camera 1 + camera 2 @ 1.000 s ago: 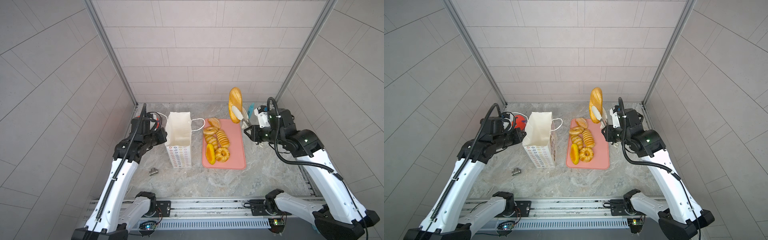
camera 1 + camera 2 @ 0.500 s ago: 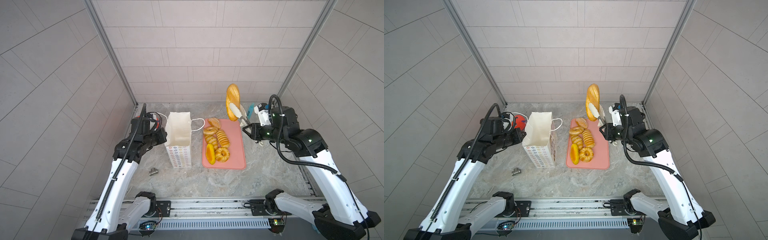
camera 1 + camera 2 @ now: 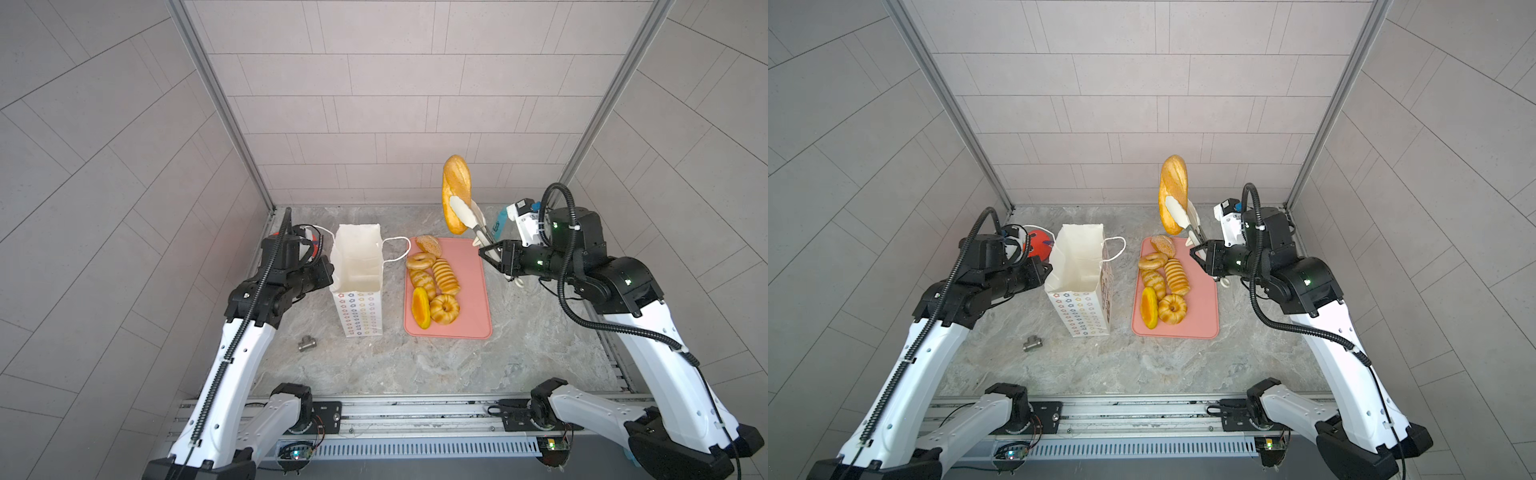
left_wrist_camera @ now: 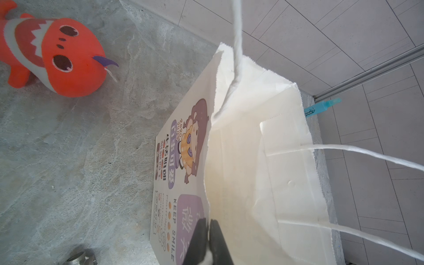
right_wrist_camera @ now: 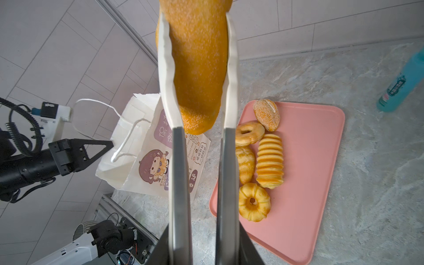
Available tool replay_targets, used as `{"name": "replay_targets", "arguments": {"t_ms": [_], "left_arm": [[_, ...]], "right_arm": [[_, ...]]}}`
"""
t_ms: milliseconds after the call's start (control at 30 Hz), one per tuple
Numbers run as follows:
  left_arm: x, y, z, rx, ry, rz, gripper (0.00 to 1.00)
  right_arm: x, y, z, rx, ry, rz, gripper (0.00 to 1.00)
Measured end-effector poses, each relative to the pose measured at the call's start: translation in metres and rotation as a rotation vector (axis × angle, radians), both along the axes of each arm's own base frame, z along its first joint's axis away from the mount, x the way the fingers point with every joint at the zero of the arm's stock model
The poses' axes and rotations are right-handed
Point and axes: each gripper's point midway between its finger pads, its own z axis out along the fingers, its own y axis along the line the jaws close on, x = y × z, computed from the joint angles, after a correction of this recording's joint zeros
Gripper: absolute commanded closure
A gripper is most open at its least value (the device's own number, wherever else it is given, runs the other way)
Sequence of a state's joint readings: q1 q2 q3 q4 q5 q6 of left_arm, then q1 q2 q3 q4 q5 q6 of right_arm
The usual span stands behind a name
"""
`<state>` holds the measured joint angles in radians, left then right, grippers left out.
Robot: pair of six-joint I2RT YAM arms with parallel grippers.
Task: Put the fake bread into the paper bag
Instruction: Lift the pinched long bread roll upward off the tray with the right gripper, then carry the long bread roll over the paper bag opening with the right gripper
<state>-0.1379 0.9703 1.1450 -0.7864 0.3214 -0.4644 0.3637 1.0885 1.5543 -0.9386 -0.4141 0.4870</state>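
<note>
My right gripper (image 3: pixel 484 249) (image 5: pixel 203 247) is shut on a pair of metal tongs (image 5: pixel 180 174) with white tips. The tongs clamp a long golden loaf (image 3: pixel 455 183) (image 3: pixel 1173 183) (image 5: pixel 197 57) of the fake bread, upright in the air above the tray's far end. Several more pieces lie on the pink tray (image 3: pixel 469 299): a sesame bun (image 3: pixel 429 245), ring donuts (image 3: pixel 444 308), ridged rolls (image 3: pixel 446 276) and an orange-yellow bun (image 3: pixel 420 307). The white paper bag (image 3: pixel 359 266) (image 4: pixel 252 160) stands open left of the tray. My left gripper (image 3: pixel 330 270) (image 4: pixel 208 223) is shut on its rim.
A red plush fish (image 4: pixel 52 57) (image 3: pixel 1038 243) lies behind my left arm near the back left corner. A small metal fitting (image 3: pixel 306 343) sits on the marble floor left of the bag. A teal bottle (image 5: pixel 401 85) stands at the back right.
My right arm has carried the tongs and loaf a little left and up, toward the bag. The left gripper and bag have not moved.
</note>
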Motion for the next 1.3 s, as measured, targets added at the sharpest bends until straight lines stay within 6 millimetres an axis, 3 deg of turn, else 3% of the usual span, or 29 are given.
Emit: {"name": "replay_targets", "arguments": {"t_ms": [400, 700, 1000, 1300], "left_arm": [[-0.001, 0.000, 0.000, -0.011, 0.008, 0.009, 0.92], [-0.002, 0.000, 0.002, -0.016, 0.003, 0.014, 0.92], [-0.003, 0.000, 0.002, -0.020, 0.002, 0.016, 0.92], [-0.003, 0.000, 0.002, -0.024, 0.003, 0.021, 0.92]], "right_arm": [[-0.005, 0.024, 0.017, 0.079, -0.011, 0.071, 0.66], [-0.027, 0.063, 0.040, 0.100, -0.057, 0.200, 0.66], [-0.033, 0.104, 0.028, 0.044, -0.036, 0.280, 0.67], [-0.040, 0.126, 0.029, 0.019, -0.045, 0.321, 0.67]]}}
